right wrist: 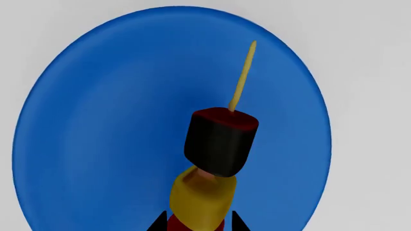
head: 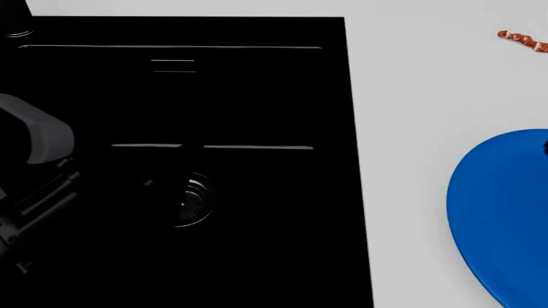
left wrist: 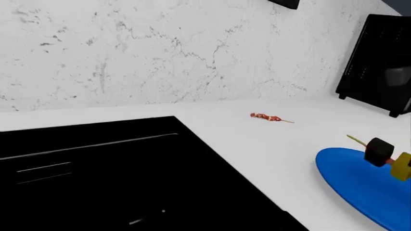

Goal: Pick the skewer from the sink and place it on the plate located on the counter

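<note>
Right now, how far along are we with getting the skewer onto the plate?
Pick looks done: the sink shows only its drain. In hand: the right gripper holds the skewer above the plate, seemingly not touching it. Left: lower it, release. The left gripper is partly visible over the sink. A second small skewer lies on the counter.
</note>
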